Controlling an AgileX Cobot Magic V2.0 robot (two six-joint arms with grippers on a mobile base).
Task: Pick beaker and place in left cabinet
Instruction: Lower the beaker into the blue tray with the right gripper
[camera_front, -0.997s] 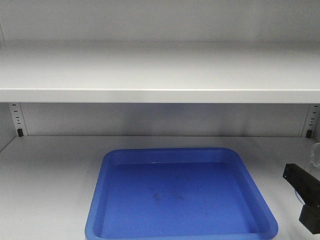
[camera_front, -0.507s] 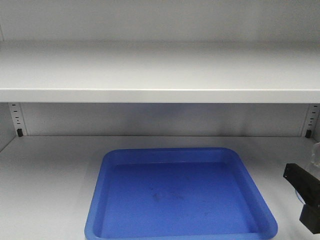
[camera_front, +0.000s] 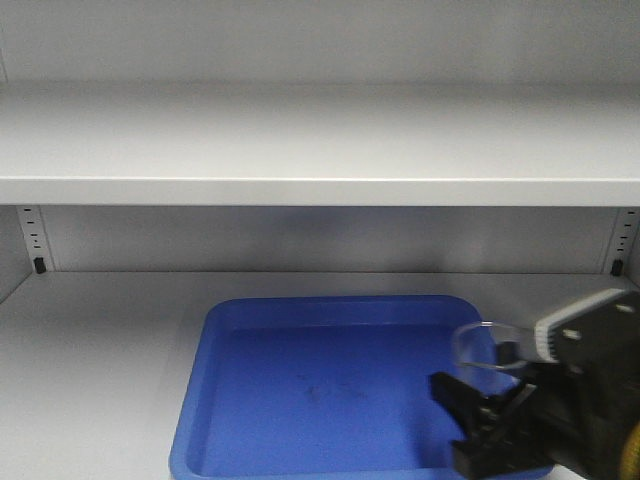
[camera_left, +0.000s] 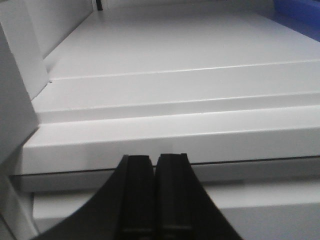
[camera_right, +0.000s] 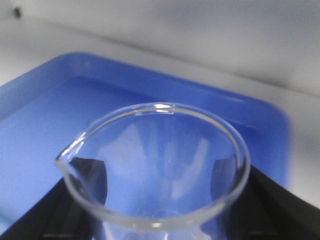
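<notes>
Inside the left cabinet (camera_front: 100, 340): a pale grey lower shelf lies under an upper shelf (camera_front: 320, 140). The placing spot is here, so the arm should travel low beneath that upper board.
Blue tray (camera_front: 330, 304): sits on the lower shelf. Its raised rim is the thing to clear, so aim for the flat floor well inside the sloped wall.
Right gripper (camera_front: 485, 400): fingers pinch the beaker from both sides, over the tray's right front part.
Left gripper (camera_left: 155, 165): fingers pressed together on nothing, at the cabinet's front edge. It is best held clear of the other arm's path.
Beaker (camera_right: 155, 170): upright, with its spout to the left in the right wrist view. It is held over the tray, and whether its base touches cannot be told. Lower it slowly and level, release only once the base sits flat, then back straight out.
</notes>
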